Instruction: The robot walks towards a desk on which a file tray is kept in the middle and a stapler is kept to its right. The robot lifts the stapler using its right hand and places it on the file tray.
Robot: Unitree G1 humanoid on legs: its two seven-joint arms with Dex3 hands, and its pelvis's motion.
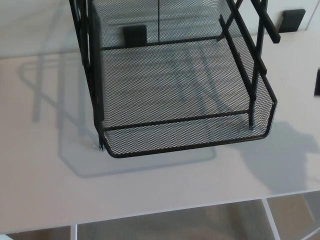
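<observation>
- Nearest, under the desk's front edge: white frame bars (pixel 268 216), w/ beige floor seen btw. them.
- The desk (pixel 45 170) has a pale, flat top. Its front edge runs across the whole pic, a bit higher at the right side. The strip btw. this edge and the tray is open room, widest at the left.
- Front right of the desk: a big soft shadow (pixel 282 150), reaching to the tray's front right corner. What casts it is outside the pic.
- The file tray (pixel 175 137) is black wire mesh and stands in the middle of the desk. It has a low front wall w/ rounded corners, well back from the desk's front edge.
- Slanted black struts (pixel 260 50) rise along the tray's right side and are cut by the top of the pic.
- Left of the tray is open desk, w/ only the tray's shadow (pixel 55 100) on it.
- At the right pic edge, beside the tray but apart from it: a black sliver (pixel 317 82), cut by the frame. I cannot tell if it is the stapler or part of the right hand, so where the stapler is and whether that hand holds sth. stay uncertain.
- The left hand does not show.
- Farthest: two black blocks, one (pixel 135 35) seen through the mesh, one (pixel 292 20) at the far right.
</observation>
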